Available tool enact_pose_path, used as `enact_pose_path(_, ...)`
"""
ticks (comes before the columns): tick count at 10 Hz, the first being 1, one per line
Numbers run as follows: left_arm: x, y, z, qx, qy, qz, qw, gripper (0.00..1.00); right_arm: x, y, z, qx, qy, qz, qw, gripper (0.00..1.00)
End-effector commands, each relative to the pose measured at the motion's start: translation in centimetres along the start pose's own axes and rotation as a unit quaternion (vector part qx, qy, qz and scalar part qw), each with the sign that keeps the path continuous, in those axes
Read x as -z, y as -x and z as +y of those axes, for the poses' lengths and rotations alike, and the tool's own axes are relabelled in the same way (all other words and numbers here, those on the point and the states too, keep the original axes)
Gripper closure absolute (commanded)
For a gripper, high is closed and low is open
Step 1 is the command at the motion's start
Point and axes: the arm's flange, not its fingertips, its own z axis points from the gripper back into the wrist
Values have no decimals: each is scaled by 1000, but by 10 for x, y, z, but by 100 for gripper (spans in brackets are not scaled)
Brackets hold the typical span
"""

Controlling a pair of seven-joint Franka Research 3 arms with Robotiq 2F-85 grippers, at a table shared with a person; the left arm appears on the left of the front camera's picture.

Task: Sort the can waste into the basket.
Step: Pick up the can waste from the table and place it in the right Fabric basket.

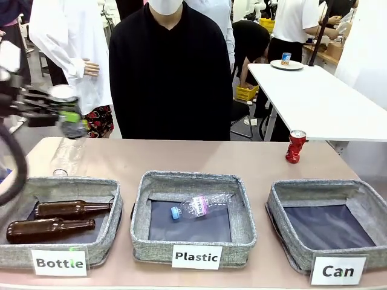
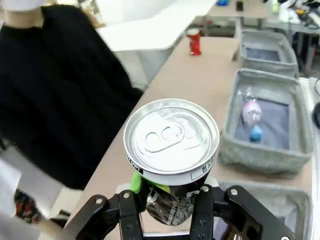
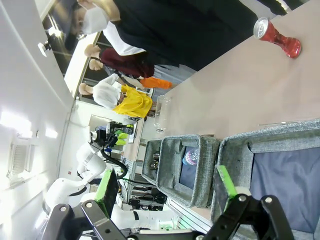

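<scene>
Altogether, red can (image 1: 295,147), gripped black can (image 2: 171,145), three baskets (image 1: 60,182) (image 1: 192,177) (image 1: 320,185)

The left arm is held high out at its own side, its gripper (image 2: 170,202) clamped on a can (image 2: 171,137). The right gripper (image 3: 166,186) hangs with fingers spread wide.

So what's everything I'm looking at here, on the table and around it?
Baskets: three, grey, in a row along the near edge: Bottle basket, Plastic basket, Can basket.
Glass bottles: two, brown, lying in the Bottle basket.
Plastic bottles: two, clear; one in the Plastic basket, one on the table behind the Bottle basket.
Red can: one, upright behind the Can basket.
Black-and-silver can: one, held.
Person: one, black top, far side.
Left gripper: shut on the black-and-silver can.
Right gripper: open.
</scene>
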Motion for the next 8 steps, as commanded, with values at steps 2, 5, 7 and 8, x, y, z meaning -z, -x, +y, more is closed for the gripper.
enact_pose_path(2,99,-12,11,27,146,7,989,100,2,-2,0,-13,-13,-11,1000,0)
enact_pose_path(5,160,-36,-20,88,289,-67,951,100,2,-2,0,-13,-13,-11,1000,0)
enact_pose_path(7,172,-33,-32,58,252,-43,965,100,2,-2,0,-13,-13,-11,1000,0)
enact_pose_path(8,172,-33,-32,58,252,-43,965,100,2,-2,0,-13,-13,-11,1000,0)
